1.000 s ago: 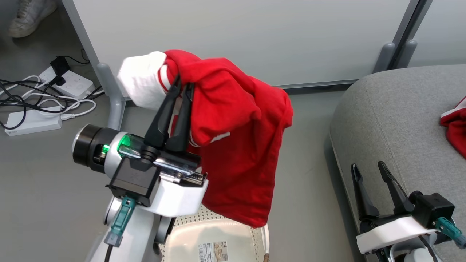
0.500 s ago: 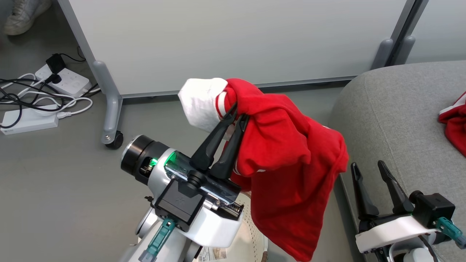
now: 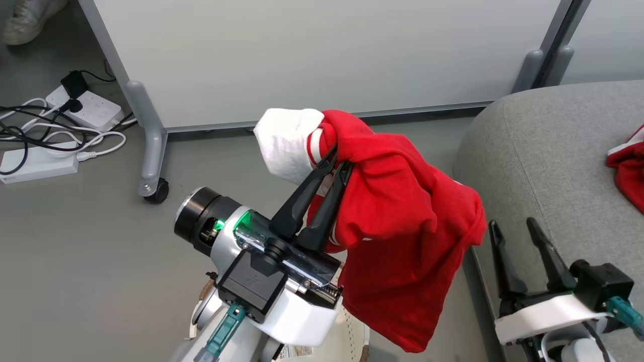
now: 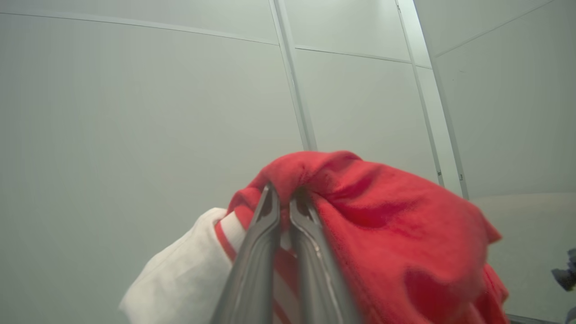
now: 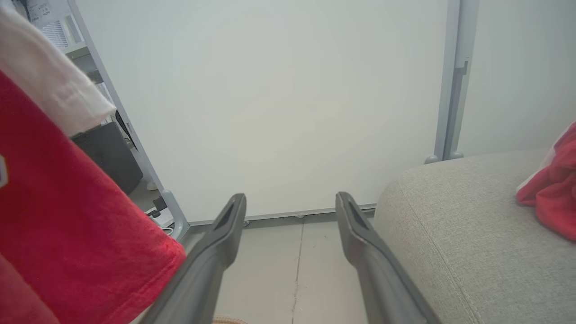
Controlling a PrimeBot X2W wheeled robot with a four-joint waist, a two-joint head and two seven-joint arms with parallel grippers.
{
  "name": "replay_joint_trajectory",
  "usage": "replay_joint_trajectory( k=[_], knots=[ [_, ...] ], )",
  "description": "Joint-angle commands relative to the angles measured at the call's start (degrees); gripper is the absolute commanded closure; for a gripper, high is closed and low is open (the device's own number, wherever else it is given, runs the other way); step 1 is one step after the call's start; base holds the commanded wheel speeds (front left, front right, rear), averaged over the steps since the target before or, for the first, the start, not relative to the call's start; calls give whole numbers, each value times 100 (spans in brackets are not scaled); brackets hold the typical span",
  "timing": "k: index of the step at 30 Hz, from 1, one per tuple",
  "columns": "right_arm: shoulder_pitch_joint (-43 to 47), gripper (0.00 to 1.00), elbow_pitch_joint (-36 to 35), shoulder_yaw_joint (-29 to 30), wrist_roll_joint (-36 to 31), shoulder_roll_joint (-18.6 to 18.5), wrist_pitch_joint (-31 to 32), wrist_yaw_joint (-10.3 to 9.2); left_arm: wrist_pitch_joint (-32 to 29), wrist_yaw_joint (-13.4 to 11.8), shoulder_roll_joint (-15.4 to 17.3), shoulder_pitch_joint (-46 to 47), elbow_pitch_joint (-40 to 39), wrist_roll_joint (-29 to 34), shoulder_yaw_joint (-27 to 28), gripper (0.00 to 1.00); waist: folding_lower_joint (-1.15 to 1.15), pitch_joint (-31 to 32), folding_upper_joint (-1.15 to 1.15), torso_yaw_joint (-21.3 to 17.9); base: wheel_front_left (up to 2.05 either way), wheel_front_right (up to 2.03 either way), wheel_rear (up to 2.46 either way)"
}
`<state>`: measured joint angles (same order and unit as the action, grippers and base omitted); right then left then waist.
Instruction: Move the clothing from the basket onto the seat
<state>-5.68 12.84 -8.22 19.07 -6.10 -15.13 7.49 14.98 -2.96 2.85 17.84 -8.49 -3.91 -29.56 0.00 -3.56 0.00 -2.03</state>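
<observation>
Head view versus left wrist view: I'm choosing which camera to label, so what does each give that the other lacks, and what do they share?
Head view gives: a second red garment lying on the grey seat, the open right hand in full, the basket wall below, and power strips on the floor. Left wrist view gives: a close look at the left hand, its tips pinched shut in a red fold. Shared: the held red-and-white garment and the pale partition behind it.

Right pincer [image 5: 290, 198] spread wide, empty; clothing [image 5: 67, 216] left; seat [image 5: 450, 225] right, red garment [image 5: 551, 193] on it.
</observation>
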Motion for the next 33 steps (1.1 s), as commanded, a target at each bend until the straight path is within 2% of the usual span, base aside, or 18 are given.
replay_joint_trajectory(
  k=[1,4,9,14,15,22,25,33],
  knots=[
    [-111,0,-54,51,-42,-69,1,1,21,-23,9,54,-16,-24,53,100,0,-9,0,-12,0,0,0],
    [-115,0,-116,32,-57,-135,1,1,21,-24,9,58,-1,-26,95,100,0,-26,0,-37,0,0,0],
    [-85,0,-477,-469,87,-477,1,1,21,17,9,79,32,30,190,100,0,-83,0,-97,0,0,0],
    [-40,0,-1052,-1122,273,-1061,1,1,21,59,9,105,64,113,292,100,0,-153,0,-187,0,0,0],
    [-40,0,-1052,-1122,273,-1061,1,1,21,59,9,105,64,113,292,100,0,-153,0,-187,0,0,0],
    [18,0,-1739,-2168,774,-2044,1,1,21,142,11,126,112,154,331,100,0,-215,0,-250,0,0,0],
    [-13,0,-1931,-2451,1002,-2333,1,1,21,159,10,123,117,173,327,100,0,-235,0,-271,0,0,0],
    [-259,0,-2019,-2581,1151,-2263,1,1,21,201,10,137,75,102,232,100,0,-247,0,-303,0,0,0]
  ],
)
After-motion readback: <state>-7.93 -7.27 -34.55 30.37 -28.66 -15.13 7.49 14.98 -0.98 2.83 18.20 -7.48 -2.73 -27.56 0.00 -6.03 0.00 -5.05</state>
